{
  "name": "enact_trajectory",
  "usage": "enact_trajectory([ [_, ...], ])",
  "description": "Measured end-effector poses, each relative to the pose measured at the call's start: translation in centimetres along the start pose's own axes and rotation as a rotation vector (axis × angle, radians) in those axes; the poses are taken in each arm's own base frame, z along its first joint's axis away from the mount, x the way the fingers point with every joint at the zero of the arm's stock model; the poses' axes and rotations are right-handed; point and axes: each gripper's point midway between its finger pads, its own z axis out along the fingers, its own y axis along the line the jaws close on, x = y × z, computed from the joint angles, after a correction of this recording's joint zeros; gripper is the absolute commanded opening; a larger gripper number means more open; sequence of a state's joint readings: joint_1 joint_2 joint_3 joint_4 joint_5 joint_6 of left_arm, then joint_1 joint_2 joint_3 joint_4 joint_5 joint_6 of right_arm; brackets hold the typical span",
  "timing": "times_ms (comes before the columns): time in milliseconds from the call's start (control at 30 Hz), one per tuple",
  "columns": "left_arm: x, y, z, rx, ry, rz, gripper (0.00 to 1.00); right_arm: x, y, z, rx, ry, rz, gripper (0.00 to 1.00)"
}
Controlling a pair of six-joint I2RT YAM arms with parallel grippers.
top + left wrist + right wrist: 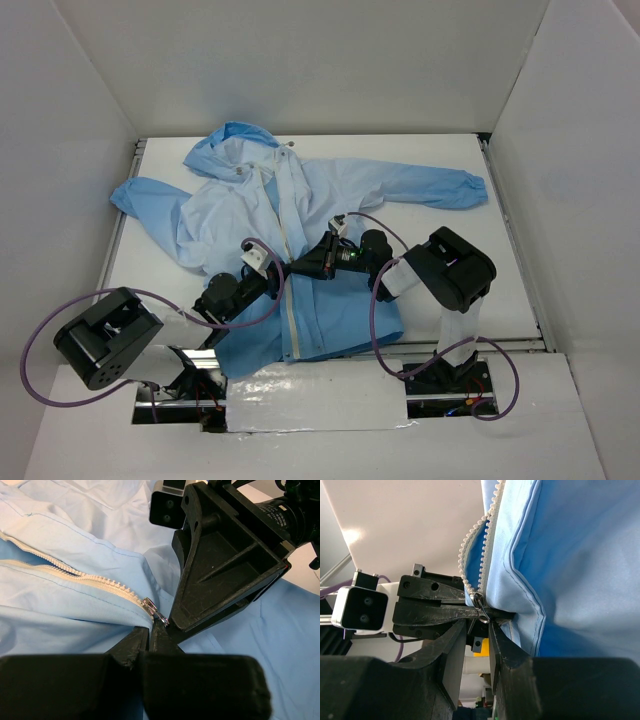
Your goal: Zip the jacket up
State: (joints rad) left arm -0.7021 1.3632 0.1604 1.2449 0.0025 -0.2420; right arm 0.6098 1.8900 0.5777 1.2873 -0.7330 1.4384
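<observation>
Left gripper (150, 630) in foreground, fingers pressed together on fabric of the jacket (75, 615), just below the zipper slider (149, 603). Right gripper (489, 626) tip-to-tip opposite, fingers narrowly parted at the zipper pull (481, 612); grip on it indeterminable. Jacket spread flat beneath and beyond both grippers, hood farthest.

so the jacket (300, 200) is spread out on the tabletop (480, 260): hood at the far edge, one sleeve out left, the other out right, hem down at the near edge. The zipper (290, 320) runs down the middle, far to near. The left tool (283, 272) comes in from the left and the right tool (303, 266) from the right. Their tips meet right at the slider (149, 604), about halfway down the front.
</observation>
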Motion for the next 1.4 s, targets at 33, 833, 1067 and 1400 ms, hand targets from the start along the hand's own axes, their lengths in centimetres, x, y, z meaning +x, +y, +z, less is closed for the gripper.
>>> enact_trajectory([
  [33,0.0,0.0,0.0,0.0,-0.002,0.0,0.0,0.0,0.0,0.0,0.0,0.0,-0.001,0.32],
  [833,-0.1,-0.1,-0.1,0.006,-0.006,0.0,0.0,-0.8,1.3,0.0,-0.028,-0.049,-0.094,0.32],
  [1067,0.8,0.1,-0.5,-0.001,0.023,0.0,0.0,-1.1,-1.1,0.0,0.017,-0.051,-0.015,0.33],
  [1400,0.8,0.1,-0.5,0.0,0.024,0.0,0.0,-1.2,-1.3,-0.1,0.017,-0.051,-0.059,0.41],
])
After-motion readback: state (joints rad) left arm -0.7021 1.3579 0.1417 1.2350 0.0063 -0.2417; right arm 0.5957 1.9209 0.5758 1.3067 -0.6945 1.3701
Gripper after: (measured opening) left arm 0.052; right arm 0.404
